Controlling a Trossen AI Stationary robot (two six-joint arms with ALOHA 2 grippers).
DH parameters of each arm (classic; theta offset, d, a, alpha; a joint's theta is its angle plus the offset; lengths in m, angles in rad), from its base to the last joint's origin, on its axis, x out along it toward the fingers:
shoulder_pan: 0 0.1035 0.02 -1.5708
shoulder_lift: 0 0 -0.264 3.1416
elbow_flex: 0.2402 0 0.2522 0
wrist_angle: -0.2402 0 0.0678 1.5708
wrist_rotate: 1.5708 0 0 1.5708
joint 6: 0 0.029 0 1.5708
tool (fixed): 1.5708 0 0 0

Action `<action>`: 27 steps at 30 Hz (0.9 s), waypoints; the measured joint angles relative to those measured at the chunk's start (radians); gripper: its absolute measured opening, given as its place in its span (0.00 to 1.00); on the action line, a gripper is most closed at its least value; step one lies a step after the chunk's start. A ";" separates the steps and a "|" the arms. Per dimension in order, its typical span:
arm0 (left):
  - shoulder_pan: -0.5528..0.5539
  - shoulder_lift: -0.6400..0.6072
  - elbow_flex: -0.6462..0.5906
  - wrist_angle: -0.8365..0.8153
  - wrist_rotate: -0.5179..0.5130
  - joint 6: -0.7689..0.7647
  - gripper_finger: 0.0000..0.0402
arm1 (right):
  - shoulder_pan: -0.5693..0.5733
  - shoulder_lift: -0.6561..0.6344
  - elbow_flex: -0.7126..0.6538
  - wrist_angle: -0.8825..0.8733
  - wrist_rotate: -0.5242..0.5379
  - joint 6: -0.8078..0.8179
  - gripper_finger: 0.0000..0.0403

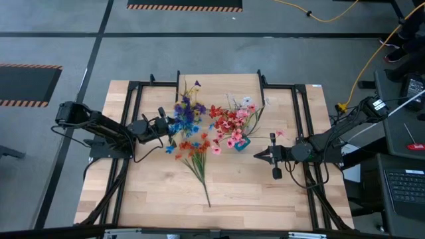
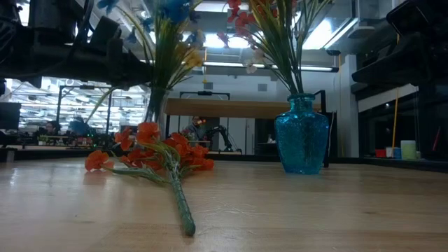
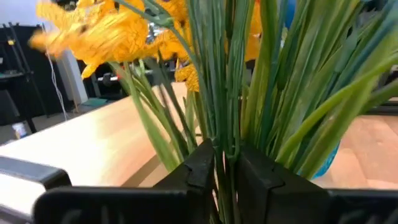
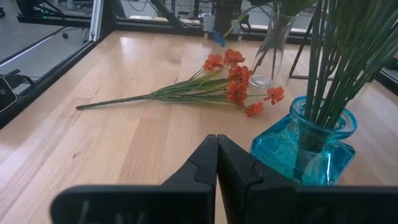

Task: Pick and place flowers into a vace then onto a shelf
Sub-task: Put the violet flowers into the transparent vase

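A bunch of blue, purple and yellow flowers (image 1: 188, 113) stands upright with its stems in a clear glass vase (image 4: 273, 56). My left gripper (image 1: 170, 126) is shut on those stems above the vase. A blue glass vase (image 2: 301, 133) stands on the table and holds red, pink and white flowers (image 1: 232, 123). An orange spray (image 1: 192, 147) lies flat on the table, with its stem pointing toward the near edge. My right gripper (image 1: 257, 155) is shut on nothing and hovers just right of the blue vase. The shelf (image 1: 219, 83) stands at the far middle of the table. My left gripper pinches several thin green stems (image 3: 225, 140) of the blue and yellow bunch between its two fingers (image 3: 199, 165). The fingers come level from the table's left, lying across the stems. The bunch stands upright, and its lower ends reach down into the clear vase (image 2: 155, 105).
Black frame rails (image 1: 302, 126) run along both sides of the tabletop. Bare wood lies toward the near edge on either side of the orange spray's stem (image 1: 202, 182). The room behind holds benches and equipment.
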State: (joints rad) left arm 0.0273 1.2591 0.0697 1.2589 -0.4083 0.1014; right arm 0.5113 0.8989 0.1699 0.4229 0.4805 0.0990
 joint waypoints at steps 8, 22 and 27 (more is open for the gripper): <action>0.000 -0.007 0.000 0.007 -0.020 0.017 0.20 | 0.000 0.000 0.000 0.000 0.000 0.000 0.03; -0.002 -0.162 0.000 0.004 -0.019 0.043 0.34 | 0.000 0.000 0.000 -0.001 -0.002 0.027 0.04; -0.002 -0.200 0.000 -0.027 -0.007 0.069 0.35 | 0.000 0.000 0.000 -0.001 -0.002 0.028 0.03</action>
State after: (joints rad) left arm 0.0253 1.0586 0.0692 1.2317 -0.4157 0.1706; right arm 0.5114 0.8989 0.1699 0.4221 0.4782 0.1268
